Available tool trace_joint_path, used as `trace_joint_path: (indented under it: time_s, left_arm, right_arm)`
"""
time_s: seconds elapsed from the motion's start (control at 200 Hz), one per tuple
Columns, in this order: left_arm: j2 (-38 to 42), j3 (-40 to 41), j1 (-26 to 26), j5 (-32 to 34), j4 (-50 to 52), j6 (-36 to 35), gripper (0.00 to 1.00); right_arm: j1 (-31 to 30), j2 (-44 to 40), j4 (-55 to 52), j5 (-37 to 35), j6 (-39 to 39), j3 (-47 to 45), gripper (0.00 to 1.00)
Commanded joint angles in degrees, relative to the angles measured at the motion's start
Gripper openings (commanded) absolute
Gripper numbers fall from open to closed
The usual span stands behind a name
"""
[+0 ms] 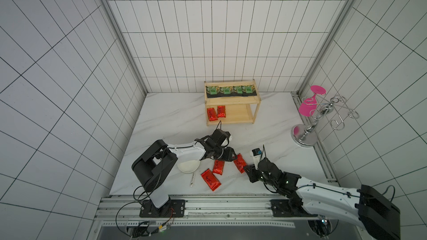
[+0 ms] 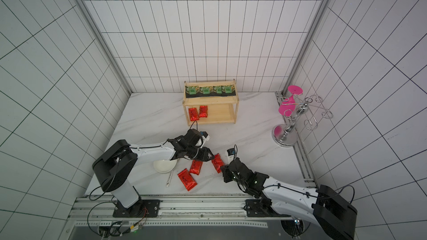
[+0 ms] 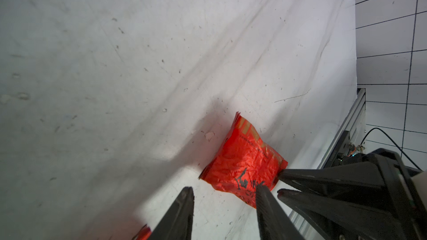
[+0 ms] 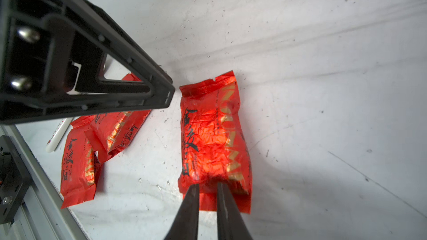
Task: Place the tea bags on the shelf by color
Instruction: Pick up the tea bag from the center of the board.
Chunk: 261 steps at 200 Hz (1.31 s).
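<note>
Right hand (image 4: pixel 206 184) nearly closed, pinching one end of a red pouch (image 4: pixel 212 135) that lies on the worktop (image 4: pixel 323 88). Left hand (image 3: pixel 224 188) I read as half-open and empty, one fingertip over that same pouch. On the shelf (image 1: pixel 233 121) at the back: four black sachets (image 1: pixel 227 90) on the top board, two red pouches (image 1: pixel 216 113) below. Two loose pouches (image 1: pixel 210 179) lie on the worktop.

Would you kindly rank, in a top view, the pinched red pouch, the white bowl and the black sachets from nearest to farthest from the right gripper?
1. Pinched red pouch: in the jaws of the right gripper.
2. White bowl: table front, toward the robot's left.
3. Black sachets: top tier of the shelf, at the back.
</note>
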<state>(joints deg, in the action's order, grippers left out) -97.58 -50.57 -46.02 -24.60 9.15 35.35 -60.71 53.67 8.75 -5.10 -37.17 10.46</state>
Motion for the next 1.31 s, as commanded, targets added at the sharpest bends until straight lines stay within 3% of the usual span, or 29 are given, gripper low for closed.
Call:
trace_joint_path:
  time_s: [0.0, 0.165, 0.455, 0.711, 0.896, 1.146, 1.301]
  left_arm:
    - [-1.14, 0.29, -0.21, 0.19, -2.39, -0.29, 0.47]
    - [-2.32, 0.25, -0.21, -0.52, -3.77, -0.11, 0.45]
    - [-3.1, 1.12, -0.69, -1.72, -5.56, 0.24, 0.3]
    - [-2.33, 1.74, -1.01, -1.97, -6.2, 0.43, 0.0]
    - [2.65, 2.07, 0.67, -1.41, -5.48, 0.56, 0.0]
    - [10.7, 6.32, 5.41, -6.47, -14.59, 5.53, 0.0]
    - [13.06, 7.76, 7.24, -9.15, -17.98, 7.06, 0.0]
  right_arm:
    - [1.07, -0.04, 1.94, 0.52, -0.95, -1.75, 0.18]
    - [2.07, 0.44, 2.76, 0.8, -1.63, -2.64, 0.17]
    - [3.4, 0.1, 2.67, 1.31, -1.68, -3.18, 0.16]
    - [4.26, -0.91, 0.83, 1.94, -1.78, -2.37, 0.15]
    - [6.46, -7.29, -3.18, 1.15, -4.56, -1.59, 0.16]
    - [20.17, -10.05, 5.35, 19.52, -14.24, -1.7, 0.27]
    - [29.13, -7.06, 18.31, 32.45, -22.78, -3.69, 0.35]
